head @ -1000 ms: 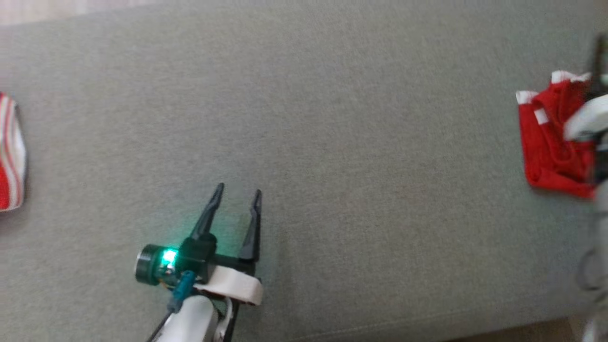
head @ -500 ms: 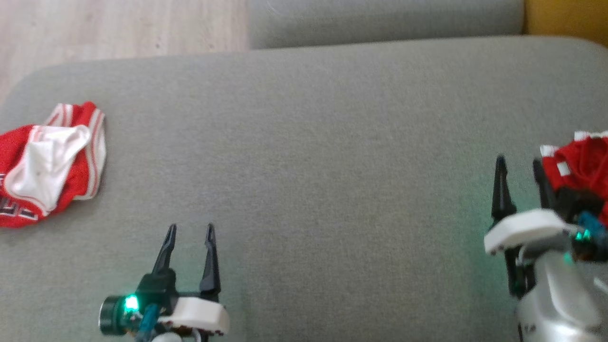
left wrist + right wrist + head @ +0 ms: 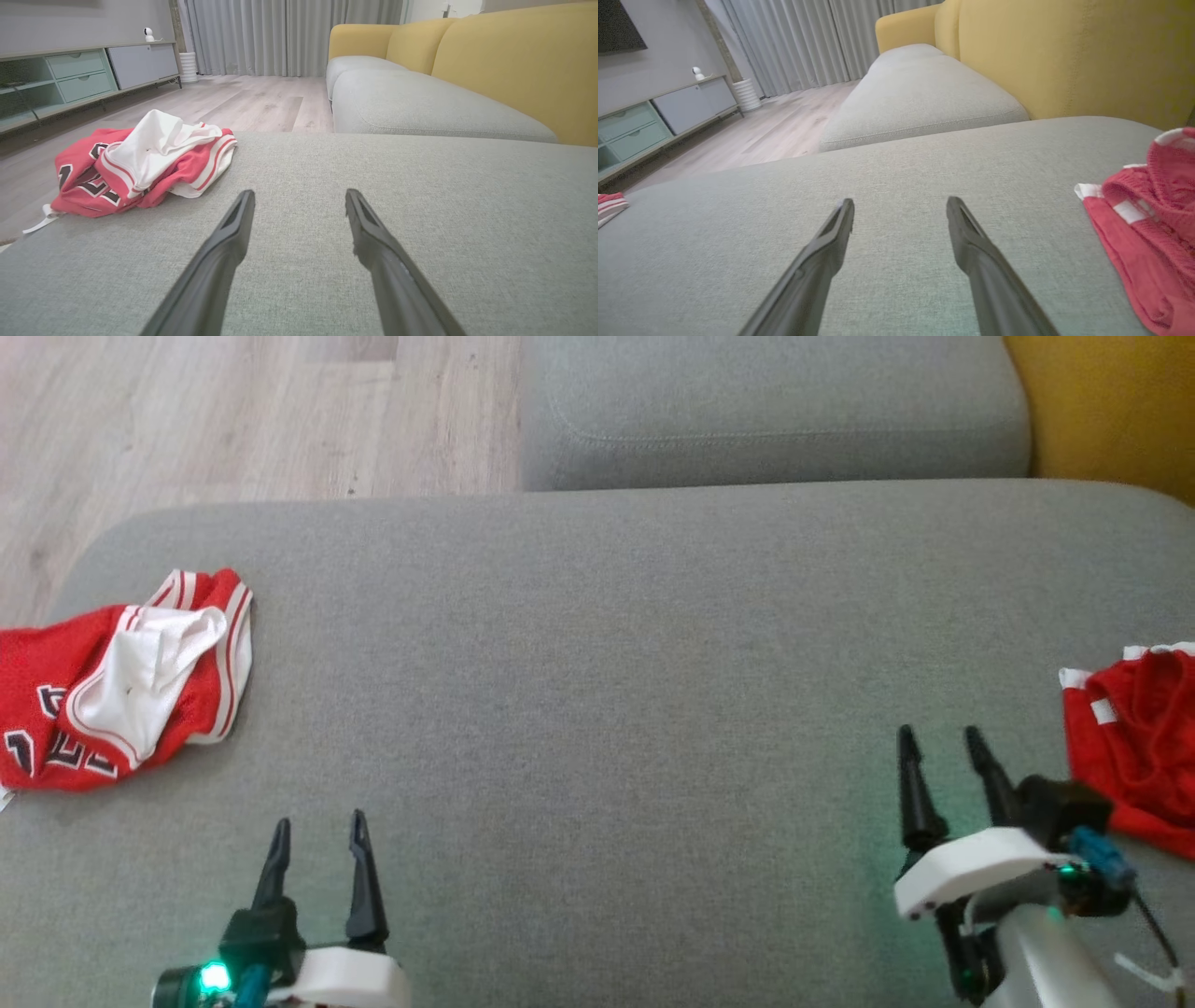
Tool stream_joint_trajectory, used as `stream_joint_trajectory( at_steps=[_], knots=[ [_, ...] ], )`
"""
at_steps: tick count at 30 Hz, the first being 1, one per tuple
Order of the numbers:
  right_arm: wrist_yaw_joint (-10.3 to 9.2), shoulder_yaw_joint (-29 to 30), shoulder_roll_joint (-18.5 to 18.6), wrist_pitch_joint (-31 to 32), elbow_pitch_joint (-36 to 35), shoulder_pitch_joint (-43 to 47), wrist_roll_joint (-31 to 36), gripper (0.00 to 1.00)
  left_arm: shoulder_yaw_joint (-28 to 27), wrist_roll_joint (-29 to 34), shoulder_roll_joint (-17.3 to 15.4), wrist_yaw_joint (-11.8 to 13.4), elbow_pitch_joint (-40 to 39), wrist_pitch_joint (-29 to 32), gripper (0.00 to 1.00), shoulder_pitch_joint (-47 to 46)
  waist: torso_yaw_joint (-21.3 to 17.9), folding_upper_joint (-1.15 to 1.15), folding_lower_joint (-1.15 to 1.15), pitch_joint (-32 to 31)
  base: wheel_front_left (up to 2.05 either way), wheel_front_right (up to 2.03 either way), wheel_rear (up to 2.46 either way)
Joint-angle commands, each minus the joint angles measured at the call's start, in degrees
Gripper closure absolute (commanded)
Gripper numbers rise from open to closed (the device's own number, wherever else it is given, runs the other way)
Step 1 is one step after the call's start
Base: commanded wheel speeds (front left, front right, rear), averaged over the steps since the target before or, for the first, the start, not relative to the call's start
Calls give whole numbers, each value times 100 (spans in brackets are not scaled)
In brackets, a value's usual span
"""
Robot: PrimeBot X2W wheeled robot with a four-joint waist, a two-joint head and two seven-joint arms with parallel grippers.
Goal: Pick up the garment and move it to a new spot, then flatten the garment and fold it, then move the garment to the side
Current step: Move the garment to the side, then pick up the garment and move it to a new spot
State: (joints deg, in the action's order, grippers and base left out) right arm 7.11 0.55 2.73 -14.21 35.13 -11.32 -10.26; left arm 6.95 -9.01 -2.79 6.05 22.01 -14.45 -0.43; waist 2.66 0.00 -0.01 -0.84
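Observation:
A crumpled red and white jersey garment with dark lettering lies at the left end of the grey sofa seat. It lies ahead and left of my left gripper, which is open and empty. The left wrist view shows the same jersey beyond the spread left gripper. A second garment, red knit with white trim, lies at the right edge. My right gripper stands open just to its left, apart from it. The right wrist view shows this gripper with the red knit to its right.
Another grey seat cushion adjoins the far edge, with a yellow backrest at the far right. Wooden floor lies beyond the seat's far left edge. A low cabinet and curtains stand across the room.
The head camera has moved, bringing the jersey, floor and far cushion into view. My right gripper has come away from the red knit garment, open and empty.

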Motion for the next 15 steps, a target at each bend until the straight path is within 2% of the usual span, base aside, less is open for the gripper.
stream_joint_trajectory(
  at_steps=[1,10,15],
  knots=[
    [37,-239,16,-78,-247,-105,-24,0,-272,30,-9,21,-163,-55,0,-110,-16,0,1,-49,0,0,0],
    [37,-364,15,-79,-288,-76,-188,0,-412,106,-9,-84,-114,-55,0,-137,-18,0,1,-89,0,0,0],
    [37,-375,15,-79,-285,-104,-174,0,-352,75,-9,-103,-82,-55,0,-166,156,0,1,-16,0,0,0]
  ],
)
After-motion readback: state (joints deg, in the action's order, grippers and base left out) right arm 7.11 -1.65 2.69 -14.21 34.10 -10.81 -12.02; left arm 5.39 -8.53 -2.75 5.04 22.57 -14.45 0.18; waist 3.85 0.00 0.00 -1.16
